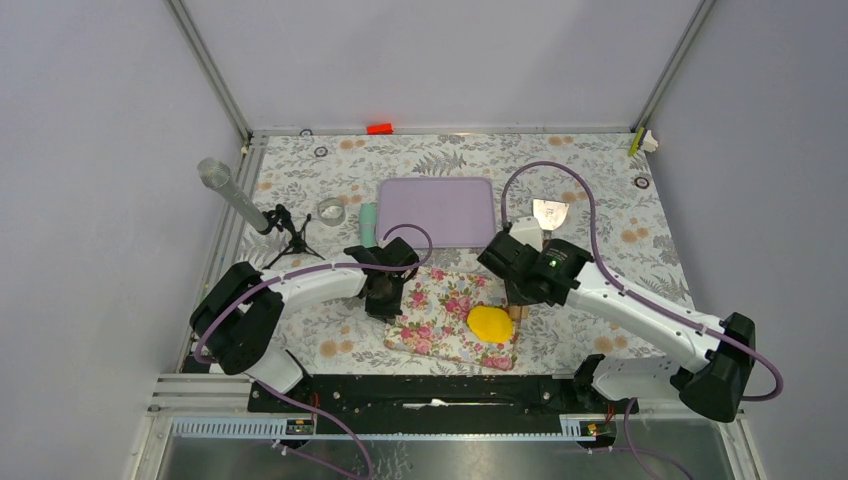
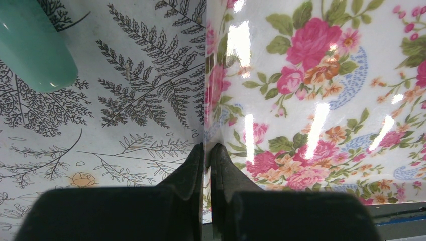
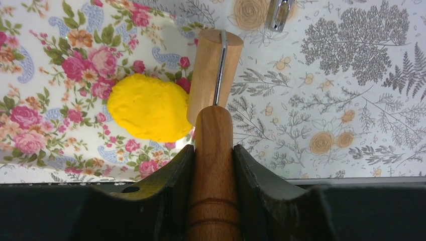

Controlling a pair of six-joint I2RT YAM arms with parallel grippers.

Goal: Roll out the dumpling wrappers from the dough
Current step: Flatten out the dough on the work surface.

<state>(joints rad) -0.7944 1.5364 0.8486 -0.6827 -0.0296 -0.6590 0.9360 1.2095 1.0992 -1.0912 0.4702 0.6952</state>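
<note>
Fern-printed, the desk [image 1: 620,200] is carrying a floral mat [image 1: 440,315] near the arms. The dough [image 3: 148,108] is sitting on the mat's right part, just left of the wooden roller [image 3: 213,75]. The right pincer [image 3: 213,150], the nearer one, is clasping the roller's handle with its jaws partway apart. The left pincer [image 2: 206,150] is pinching shut on the mat's left edge.

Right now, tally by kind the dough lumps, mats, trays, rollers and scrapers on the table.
Dough: 1
Mat: 1
Tray: 1
Roller: 1
Scraper: 1
Total: 5
</note>
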